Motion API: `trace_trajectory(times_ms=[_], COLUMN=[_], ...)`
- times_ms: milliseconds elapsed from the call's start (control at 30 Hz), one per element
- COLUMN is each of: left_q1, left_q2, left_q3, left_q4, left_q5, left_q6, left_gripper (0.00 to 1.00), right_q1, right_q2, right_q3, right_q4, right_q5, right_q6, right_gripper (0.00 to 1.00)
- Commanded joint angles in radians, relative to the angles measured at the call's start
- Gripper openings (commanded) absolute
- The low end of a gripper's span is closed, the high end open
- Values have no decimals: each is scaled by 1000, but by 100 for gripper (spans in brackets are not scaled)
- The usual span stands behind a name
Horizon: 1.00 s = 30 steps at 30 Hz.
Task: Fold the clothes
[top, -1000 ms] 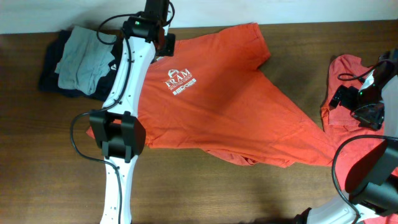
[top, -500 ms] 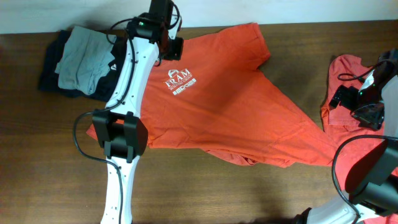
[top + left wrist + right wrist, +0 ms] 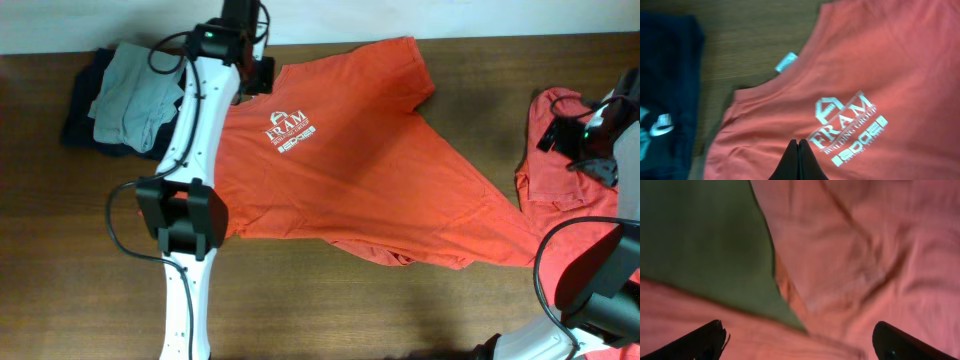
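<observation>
Facing spread T-shirt (image 3: 380,170), left claw (image 3: 799,159) pressed together, right claw (image 3: 800,335) wide apart above crumpled T-shirt (image 3: 865,255)

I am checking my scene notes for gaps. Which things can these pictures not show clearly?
- Overhead: the left arm covers part of the spread T-shirt.
- Overhead: the right arm hides part of the second orange garment.
- Left wrist: whether the shut left end effector pinches the T-shirt.
- Right wrist: blurred orange cloth, no print readable.
</observation>
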Motion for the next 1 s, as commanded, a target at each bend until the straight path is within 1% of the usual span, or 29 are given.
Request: trace_trajectory(times_ms=[0,33,100,133,167,200,233,267,333,400,467,500,567,600,667,700,767,867,967], left_q1=[40,47,61,67,73,79,85,89,92,92,91,91,92,92,92,92,92,92,92], left_q2=[-86,-93,-109,-112,-112,-112,-112,-112,-112,-112,-112,-112,-112,-112,-112,-112,-112,-112,-112], left_q3=[12,12,12,12,12,12,12,12,12,12,12,12,12,12,12,12,12,12,12], left_q4=[5,4,3,3,2,0,-9,-19,-31,-32,-32,-32,-32,-32,-32,-32,-32,-32,-32], left_q5=[-4,-5,-8,-8,-8,-8,-7,-8,-8,-8,-7,-7,-8,-7,-8,-7,-7,-8,-7], left_q6=[-34,-33,-33,-33,-33,-33,-33,-33,-33,-33,-33,-33,-33,-33,-33,-33,-33,-33,-33], left_gripper=[6,12,44,61,76,86,99,99,99,99,99,99,99,99,99,99,99,99,99], right_q1=[-6,-5,-6,-7,-7,-6,-3,4,32,78,143,172,266,298,373,410,478,575,672], right_q2=[-5,-5,-5,-5,-5,-5,-5,-5,-5,-5,-5,-5,-5,-5,-5,-6,-6,-33,-115], right_q3=[14,14,14,14,14,14,14,14,14,14,14,14,14,14,14,14,13,-9,-89], right_q4=[77,92,63,36,3,-32,-68,-99,-176,-274,-372,-404,-485,-503,-533,-551,-576,-591,-578], right_q5=[-29,-63,-178,-224,-260,-302,-358,-386,-393,-394,-394,-394,-374,-358,-332,-317,-287,-220,-135], right_q6=[-1,-1,-2,-6,-21,-19,-21,-26,-93,-192,-286,-309,-389,-402,-400,-400,-388,-317,-227], right_gripper=[99,99,99,99,99,99,99,99,98,90,79,76,75,74,70,69,61,60,60])
